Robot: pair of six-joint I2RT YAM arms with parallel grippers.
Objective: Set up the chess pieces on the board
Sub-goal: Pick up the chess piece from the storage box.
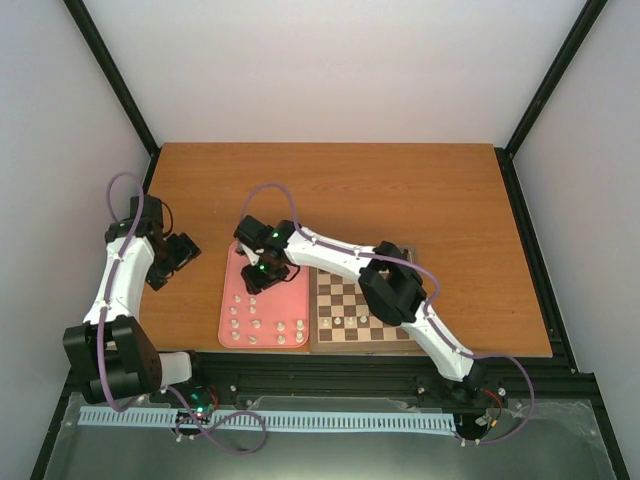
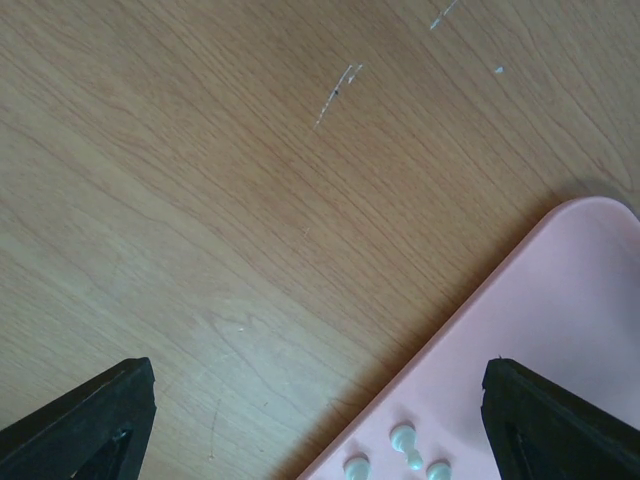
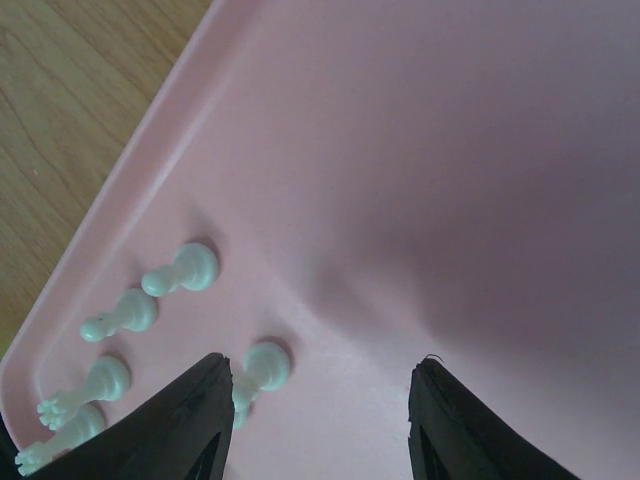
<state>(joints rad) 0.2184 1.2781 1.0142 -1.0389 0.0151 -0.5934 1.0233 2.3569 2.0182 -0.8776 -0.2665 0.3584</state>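
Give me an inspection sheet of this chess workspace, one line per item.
Surface: wooden table, a few pale scratches.
Job's things: board at the near edge, holding a few white pieces; most chess pieces sit on the pink tray beside it.
Clutter: nothing seen.
Grippers: left gripper open over the table by the tray's corner; right gripper open above the tray, close to pieces.
Cables: purple cables loop along both arms.
Surroundings: white walls, black frame posts.

No readable text, label, brand, number or sign appears in any view
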